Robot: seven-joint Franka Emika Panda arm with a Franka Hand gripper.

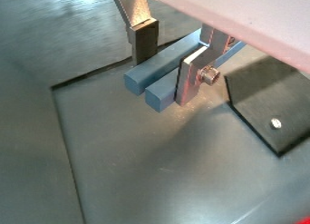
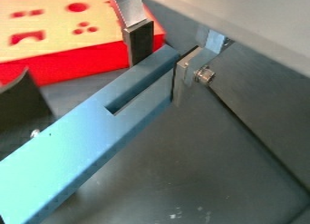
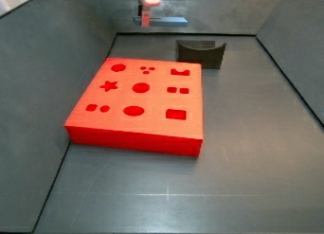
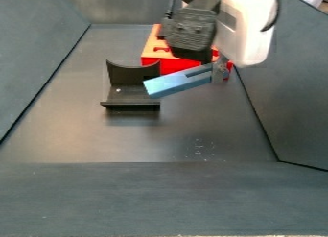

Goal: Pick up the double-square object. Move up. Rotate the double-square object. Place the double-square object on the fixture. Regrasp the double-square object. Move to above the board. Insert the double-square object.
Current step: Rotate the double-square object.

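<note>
My gripper point(image 1: 168, 75) is shut on the double-square object point(image 1: 148, 82), a long grey-blue bar with a slot along it. The fingers clamp it near one end in both wrist views, and the bar point(image 2: 85, 146) runs long out from the gripper point(image 2: 160, 73). In a side view the gripper point(image 4: 212, 72) holds the bar point(image 4: 174, 83) tilted in the air, its lower end close beside the fixture point(image 4: 128, 89). The red board point(image 4: 159, 47) lies behind the gripper. From the other side the gripper point(image 3: 150, 14) and bar point(image 3: 171, 23) are at the far end, near the fixture point(image 3: 200, 51) and beyond the board point(image 3: 139, 100).
Sloping grey walls enclose the floor on all sides point(image 3: 51, 58). The fixture's base plate point(image 1: 273, 114) with a pale dot lies near the fingers. The board point(image 2: 61, 33) lies behind the gripper and the fixture point(image 2: 18, 101) beside the bar's far end.
</note>
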